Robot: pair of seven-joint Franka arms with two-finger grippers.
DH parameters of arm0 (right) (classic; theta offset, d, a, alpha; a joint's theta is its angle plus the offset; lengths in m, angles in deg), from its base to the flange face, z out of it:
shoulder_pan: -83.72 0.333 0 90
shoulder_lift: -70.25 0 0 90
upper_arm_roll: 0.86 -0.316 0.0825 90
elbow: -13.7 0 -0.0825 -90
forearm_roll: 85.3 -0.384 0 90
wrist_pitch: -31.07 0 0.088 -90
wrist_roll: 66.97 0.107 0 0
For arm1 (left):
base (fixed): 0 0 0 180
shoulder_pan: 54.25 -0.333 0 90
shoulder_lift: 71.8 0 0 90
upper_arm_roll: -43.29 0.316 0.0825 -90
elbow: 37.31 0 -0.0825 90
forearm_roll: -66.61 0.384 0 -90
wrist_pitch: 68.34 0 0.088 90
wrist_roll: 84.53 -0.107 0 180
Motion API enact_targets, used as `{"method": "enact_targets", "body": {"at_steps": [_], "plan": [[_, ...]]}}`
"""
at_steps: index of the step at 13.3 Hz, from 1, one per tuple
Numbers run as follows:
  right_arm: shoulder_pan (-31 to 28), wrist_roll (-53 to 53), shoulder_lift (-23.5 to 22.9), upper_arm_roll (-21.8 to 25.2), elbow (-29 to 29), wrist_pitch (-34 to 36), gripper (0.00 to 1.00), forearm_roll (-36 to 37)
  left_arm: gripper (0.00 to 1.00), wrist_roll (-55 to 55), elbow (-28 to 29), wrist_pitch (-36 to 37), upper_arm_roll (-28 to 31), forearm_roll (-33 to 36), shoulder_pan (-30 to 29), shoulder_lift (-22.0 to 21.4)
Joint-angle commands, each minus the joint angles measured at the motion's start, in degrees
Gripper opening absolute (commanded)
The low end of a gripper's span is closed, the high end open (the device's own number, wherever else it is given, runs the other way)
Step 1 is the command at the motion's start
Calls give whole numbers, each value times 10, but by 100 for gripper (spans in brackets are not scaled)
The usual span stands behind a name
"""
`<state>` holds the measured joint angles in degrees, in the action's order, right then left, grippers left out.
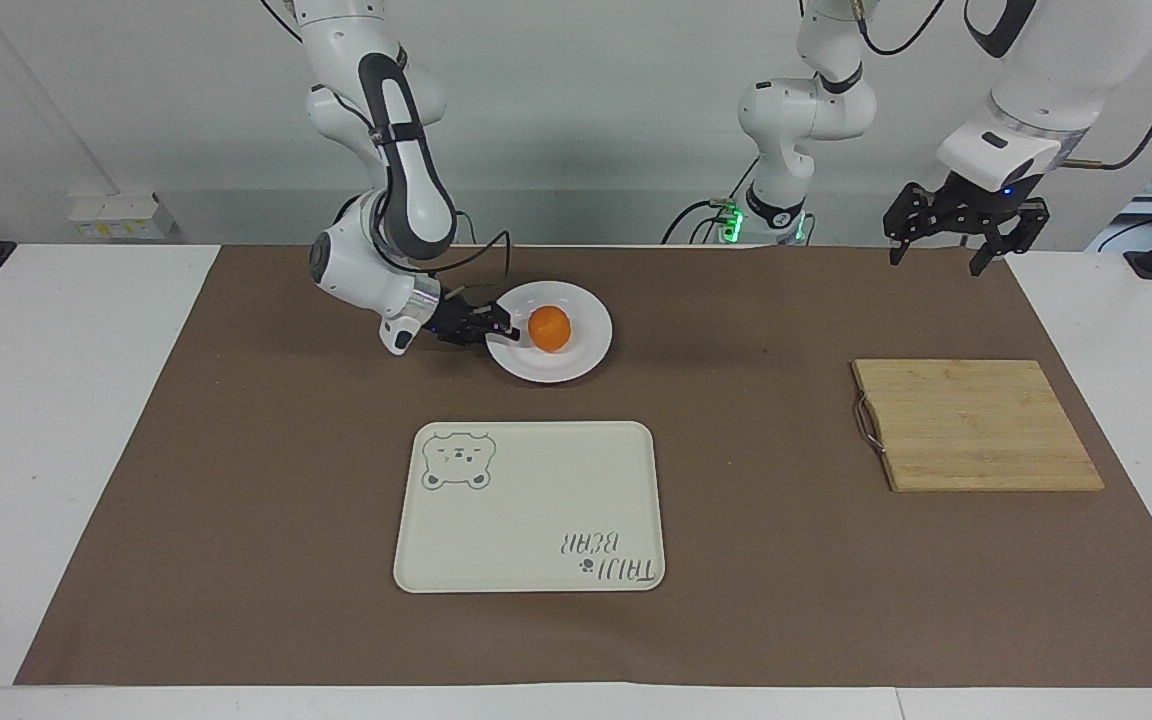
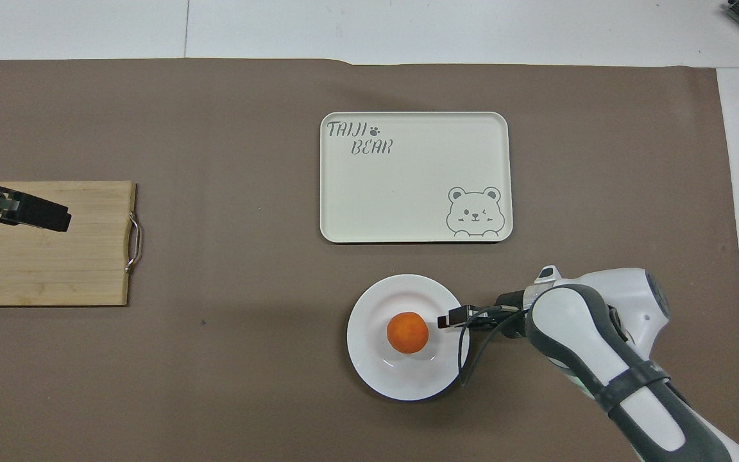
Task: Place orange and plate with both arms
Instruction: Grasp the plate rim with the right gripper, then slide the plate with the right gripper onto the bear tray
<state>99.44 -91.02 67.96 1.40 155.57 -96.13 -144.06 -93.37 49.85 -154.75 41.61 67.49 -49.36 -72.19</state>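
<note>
The orange (image 1: 549, 328) sits in the middle of the white plate (image 1: 576, 362), which lies on the brown mat close to the robots. My right gripper (image 1: 503, 330) lies low and level at the plate's rim, on the side toward the right arm's end, closing on that rim. In the overhead view the right gripper (image 2: 448, 319) reaches onto the plate (image 2: 401, 385) just beside the orange (image 2: 407, 332). My left gripper (image 1: 946, 248) is open and empty, and waits in the air over the mat's edge by the robots; it also shows over the board in the overhead view (image 2: 49, 217).
A cream bear-print tray (image 1: 536, 500) lies farther from the robots than the plate, also in the overhead view (image 2: 408, 186). A wooden cutting board (image 1: 971, 425) with a metal handle lies toward the left arm's end (image 2: 42, 256).
</note>
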Motion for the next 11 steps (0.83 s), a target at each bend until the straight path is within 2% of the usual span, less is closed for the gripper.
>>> {"method": "enact_targets", "body": {"at_steps": [1,5,11], "plan": [[0,2,10,-2,6,-4,0,-19,100,6,-2,-1,-5,9,-5,-4],[-8,1,2,-2,-15,7,0,-19,100,6,-2,-1,-5,9,-6,-4],[-27,-60,-1,2,-92,40,0,-18,100,6,-2,-1,-5,9,-6,-4]]}}
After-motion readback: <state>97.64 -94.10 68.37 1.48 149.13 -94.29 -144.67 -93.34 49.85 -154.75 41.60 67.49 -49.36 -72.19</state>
